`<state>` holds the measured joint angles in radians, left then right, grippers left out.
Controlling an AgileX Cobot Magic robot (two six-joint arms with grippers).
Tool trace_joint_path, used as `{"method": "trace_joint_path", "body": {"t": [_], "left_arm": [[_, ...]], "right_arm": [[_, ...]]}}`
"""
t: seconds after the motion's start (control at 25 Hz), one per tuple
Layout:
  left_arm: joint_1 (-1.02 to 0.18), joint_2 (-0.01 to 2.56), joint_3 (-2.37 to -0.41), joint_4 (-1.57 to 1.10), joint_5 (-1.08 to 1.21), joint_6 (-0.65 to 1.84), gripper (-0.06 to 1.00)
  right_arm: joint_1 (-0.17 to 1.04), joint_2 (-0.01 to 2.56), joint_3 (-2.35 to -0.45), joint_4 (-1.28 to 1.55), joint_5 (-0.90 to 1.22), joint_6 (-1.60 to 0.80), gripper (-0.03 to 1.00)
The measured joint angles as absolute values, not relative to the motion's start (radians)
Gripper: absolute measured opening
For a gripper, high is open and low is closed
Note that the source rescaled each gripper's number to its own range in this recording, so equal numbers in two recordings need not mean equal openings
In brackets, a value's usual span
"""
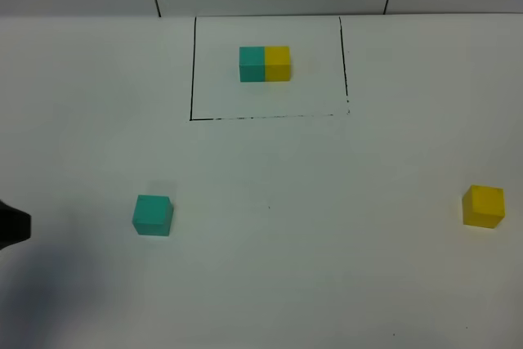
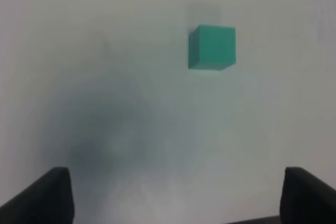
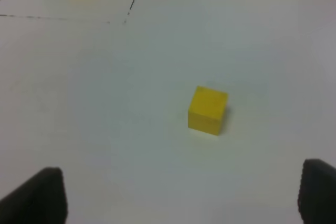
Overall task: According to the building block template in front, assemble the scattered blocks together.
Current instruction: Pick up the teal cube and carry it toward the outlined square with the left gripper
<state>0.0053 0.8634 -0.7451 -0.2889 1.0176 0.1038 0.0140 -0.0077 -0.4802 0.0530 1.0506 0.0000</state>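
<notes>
exterior high view: the template (image 1: pixel 265 64), a teal cube and a yellow cube joined into one short bar, sits on the white table (image 1: pixel 270 300) inside a thin black rectangle (image 1: pixel 193 71) drawn around it. its teal half is on the left of that view and its yellow half on the right. the loose teal cube (image 1: pixel 153 215) lies well apart from the template, nearer the camera and off to its teal side, outside the drawn line. the loose yellow cube (image 1: pixel 483 206) also lies well apart from the template, nearer the camera and far off to its yellow side, outside the line too. a dark shape (image 1: pixel 12 225) pokes in at the edge of the view, beyond the loose teal cube on the side away from the template; i cannot tell which part of the arm it is.

left wrist view: the left gripper (image 2: pixel 176 198) has its fingers (image 2: pixel 42 195) spread wide apart above the table. the loose teal cube lies ahead of it, clear of both fingers.

right wrist view: the right gripper (image 3: pixel 181 198) is spread wide as well. the loose yellow cube lies ahead of it, untouched, and the template shows farther off beyond that cube, with a corner of the black rectangle between them.
</notes>
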Motion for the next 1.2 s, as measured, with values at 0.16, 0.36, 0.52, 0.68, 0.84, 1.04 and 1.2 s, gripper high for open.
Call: {"method": "trace_joint_path", "body": {"t": [0.16, 0.36, 0.52, 0.68, 0.84, 1.04, 1.2], "left_arm": [[0.004, 1.087, -0.755, -0.298, 0.968, 0.123, 0.71], [-0.073, 1.288, -0.766, -0.297, 0.844, 0.115, 0.71], [-0.213, 1.402, -0.8, -0.275, 0.769, 0.034, 0.71], [-0.317, 1.494, -0.822, -0.182, 0.721, -0.104, 0.71], [-0.399, 1.587, -0.866, -0.104, 0.699, -0.208, 0.71], [-0.427, 1.675, -0.918, -0.084, 0.692, -0.26, 0.71], [-0.427, 1.709, -0.925, -0.083, 0.678, -0.263, 0.71]], "right_arm": [[0.014, -0.008, -0.48, 0.053, 1.051, 0.0, 0.83], [0.014, -0.008, -0.48, 0.053, 1.051, 0.0, 0.83], [0.014, -0.008, -0.48, 0.053, 1.051, 0.0, 0.83], [0.014, -0.008, -0.48, 0.053, 1.051, 0.005, 0.83], [0.014, -0.008, -0.48, 0.053, 1.051, 0.0, 0.83], [0.014, -0.008, -0.48, 0.053, 1.051, 0.0, 0.83], [0.014, -0.008, -0.48, 0.053, 1.051, 0.0, 0.83]]}}
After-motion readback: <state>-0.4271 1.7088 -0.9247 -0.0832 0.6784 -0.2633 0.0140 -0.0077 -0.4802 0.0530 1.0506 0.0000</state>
